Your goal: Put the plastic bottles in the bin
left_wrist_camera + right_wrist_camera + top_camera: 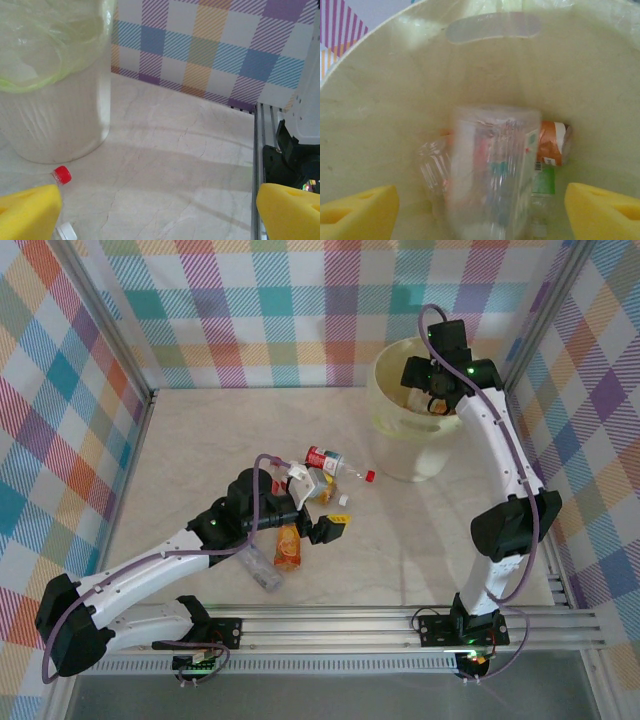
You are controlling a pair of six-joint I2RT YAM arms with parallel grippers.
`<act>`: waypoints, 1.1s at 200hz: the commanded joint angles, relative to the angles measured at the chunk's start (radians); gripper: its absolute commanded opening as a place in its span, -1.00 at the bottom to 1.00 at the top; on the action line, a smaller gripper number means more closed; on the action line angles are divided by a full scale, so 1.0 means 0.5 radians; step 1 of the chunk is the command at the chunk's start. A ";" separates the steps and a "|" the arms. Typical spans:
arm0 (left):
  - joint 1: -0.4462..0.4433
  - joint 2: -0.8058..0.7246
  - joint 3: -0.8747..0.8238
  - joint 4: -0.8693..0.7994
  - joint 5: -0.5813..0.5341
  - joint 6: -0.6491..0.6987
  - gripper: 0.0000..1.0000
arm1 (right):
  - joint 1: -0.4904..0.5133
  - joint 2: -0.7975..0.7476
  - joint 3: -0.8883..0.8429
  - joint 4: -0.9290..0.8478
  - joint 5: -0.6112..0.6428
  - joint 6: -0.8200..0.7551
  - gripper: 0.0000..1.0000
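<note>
Bottles (552,145) of clear crinkled plastic lie inside round pale-yellow bin (385,125).

Robotics lab test cell. A pale marble-patterned tabletop (400,560) is boxed in by multicoloured plaid cloth walls (260,310) hung on bare aluminium frame posts (100,318). A slotted aluminium rail (340,625) along the bottom of the top view carries two white-and-black robot arms (500,450).

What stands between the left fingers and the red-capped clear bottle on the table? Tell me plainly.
The white-capped bottle. The red-capped clear plastic bottle lies on the bare pale table just beyond the open yellow left fingers, with the white-capped bottle between them.
</note>
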 commanded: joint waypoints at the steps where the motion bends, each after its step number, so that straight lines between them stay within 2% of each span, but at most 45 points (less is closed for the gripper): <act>1: -0.005 0.001 0.000 -0.001 -0.004 0.048 1.00 | -0.009 -0.145 0.005 0.001 -0.052 -0.035 0.79; 32: -0.003 0.002 0.003 -0.010 0.002 0.056 1.00 | -0.009 -0.268 -0.021 -0.031 -0.118 -0.081 0.83; 57: -0.006 0.004 0.007 -0.014 0.005 0.063 1.00 | -0.007 -0.424 -0.172 0.007 -0.219 -0.102 0.84; 109: -0.004 0.015 0.014 -0.030 0.012 0.074 1.00 | 0.005 -0.925 -0.750 0.217 -0.707 -0.074 0.81; 158: -0.005 -0.004 0.046 -0.099 0.004 0.112 1.00 | 0.050 -1.349 -1.288 0.327 -0.863 0.105 0.81; 176: -0.008 -0.007 0.162 -0.274 -0.037 0.113 1.00 | 0.117 -1.464 -1.452 0.365 -0.892 0.162 0.81; 202: -0.013 0.006 0.459 -0.747 0.004 0.194 1.00 | 0.239 -1.622 -1.723 0.472 -0.906 0.251 0.80; 220: -0.012 -0.068 0.539 -1.048 -0.040 0.213 1.00 | 0.352 -1.690 -1.916 0.567 -0.906 0.336 0.80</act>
